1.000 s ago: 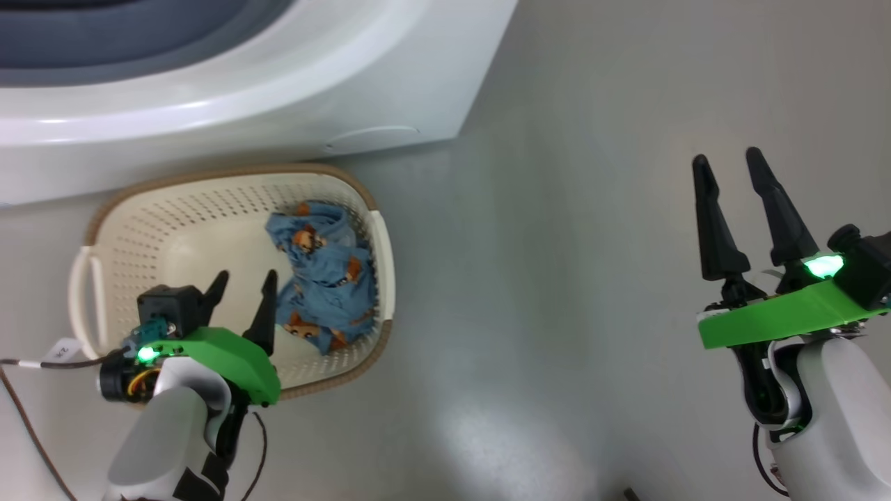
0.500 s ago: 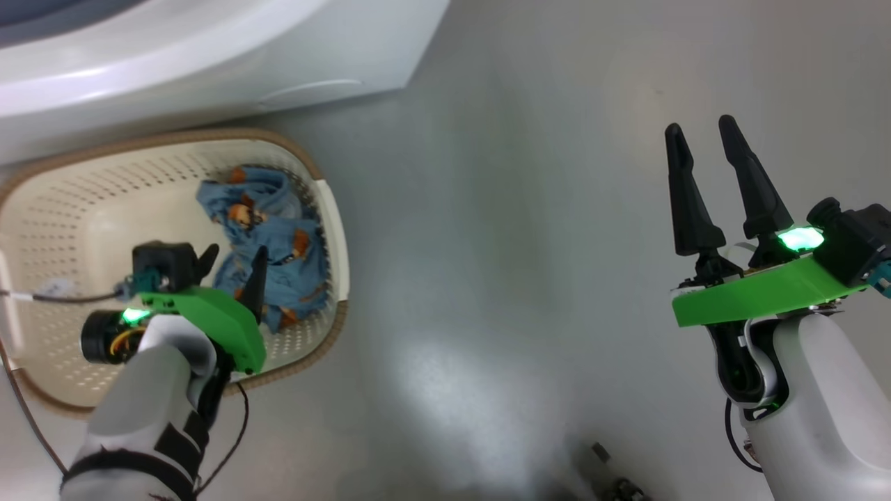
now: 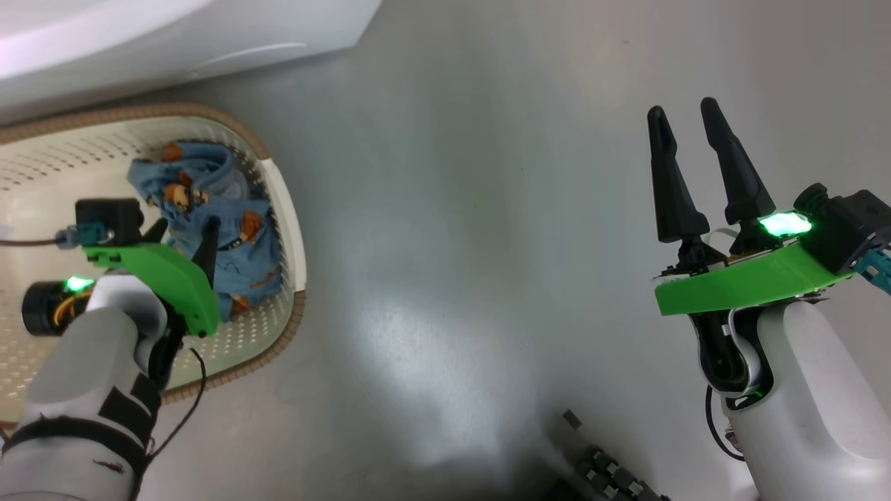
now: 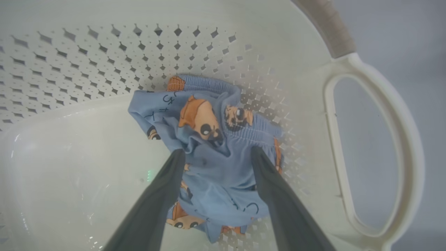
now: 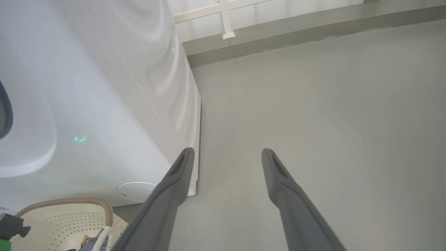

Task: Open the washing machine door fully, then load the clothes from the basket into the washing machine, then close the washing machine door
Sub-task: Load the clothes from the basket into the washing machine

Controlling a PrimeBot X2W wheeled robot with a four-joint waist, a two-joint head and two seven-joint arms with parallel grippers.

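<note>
- Light-blue, bear-print fabric clothes (image 4: 212,115) lie bunched in the cream perforated plastic basket (image 4: 104,62), against its side wall.
- Loading step: left gripper (image 4: 217,151) is poised over them, fingers wide, nothing gripped; next it likely must lower and pinch.
- Right gripper (image 3: 686,111) hangs wide, empty, well apart.

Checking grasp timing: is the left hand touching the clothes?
Cannot tell. Left wrist view: left hand open astride the clothes, no plain contact or gap.

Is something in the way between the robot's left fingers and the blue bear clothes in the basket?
No, nothing visible is. The left gripper hangs inside the cream perforated plastic basket, its dark fingers spread open on either side of the crumpled light blue bear-print clothes. Whether they touch the fabric is unclear.
</note>
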